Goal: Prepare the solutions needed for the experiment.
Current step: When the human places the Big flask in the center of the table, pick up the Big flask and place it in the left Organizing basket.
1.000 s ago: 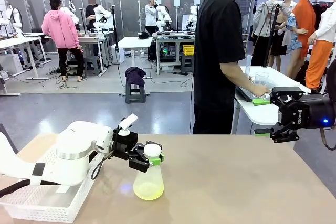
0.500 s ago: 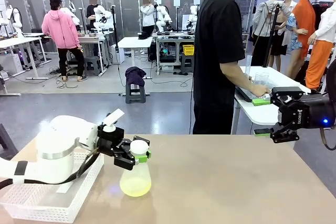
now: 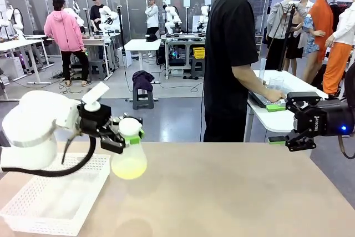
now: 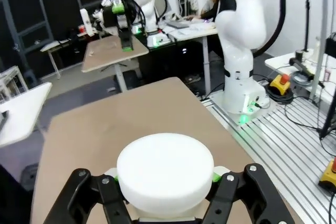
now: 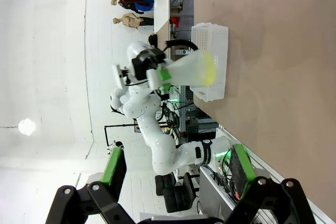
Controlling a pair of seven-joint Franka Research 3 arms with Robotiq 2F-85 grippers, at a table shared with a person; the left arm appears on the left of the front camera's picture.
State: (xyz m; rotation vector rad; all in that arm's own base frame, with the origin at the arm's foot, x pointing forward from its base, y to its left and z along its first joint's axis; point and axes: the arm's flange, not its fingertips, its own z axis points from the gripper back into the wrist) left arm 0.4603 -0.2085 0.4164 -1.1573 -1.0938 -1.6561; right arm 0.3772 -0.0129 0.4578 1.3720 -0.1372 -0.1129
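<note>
Up off the table now goes the flask (image 3: 129, 156), which sat on the tabletop a second ago; from the front, the left gripper (image 3: 126, 135) clamps its neck and holds it in the air just right of the white basket (image 3: 55, 203), tilted, yellow-green liquid (image 3: 129, 167) pooled in its base. The right gripper (image 3: 277, 123) hangs spread open at the table's far right. At the left wrist, fingers (image 4: 113, 192) pinch under the flask's white cap (image 4: 165, 174). Across from the right wrist, open fingers (image 5: 239, 169) frame the distant flask (image 5: 189, 72).
</note>
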